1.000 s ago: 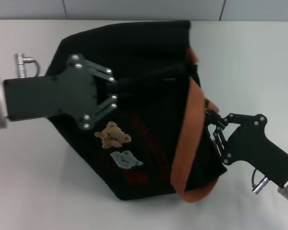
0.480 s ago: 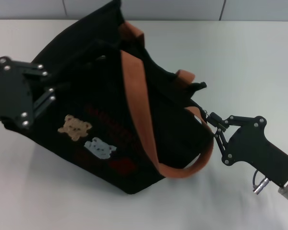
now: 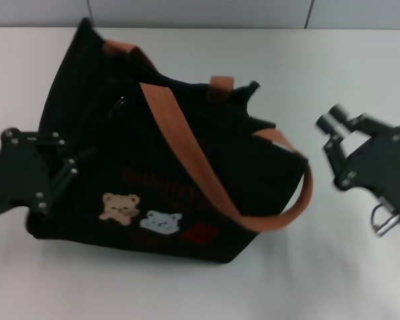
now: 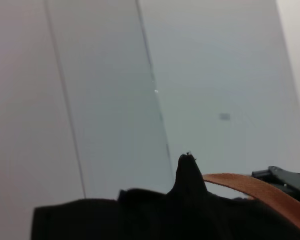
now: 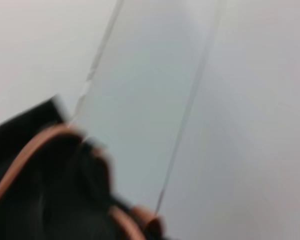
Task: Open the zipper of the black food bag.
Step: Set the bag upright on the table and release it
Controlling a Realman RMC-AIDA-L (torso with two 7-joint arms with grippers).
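The black food bag stands upright mid-table, its bear patches facing me and an orange-brown strap draped across that face. The zipper runs along the top between the straps; I cannot make out its pull tab. My left gripper is at the bag's left end, its fingers converging into the black fabric, shut on it. My right gripper hangs nearly shut to the right of the bag, apart from it. The left wrist view shows the bag's top edge and a strap.
The white table runs all around the bag. A pale wall with panel seams rises along the far edge. In the right wrist view the bag and a strap fill the corner.
The bag has been dragged left and swung upright with my left gripper. My right gripper has let go of the bag's right end, opened slightly and drawn away to the right.
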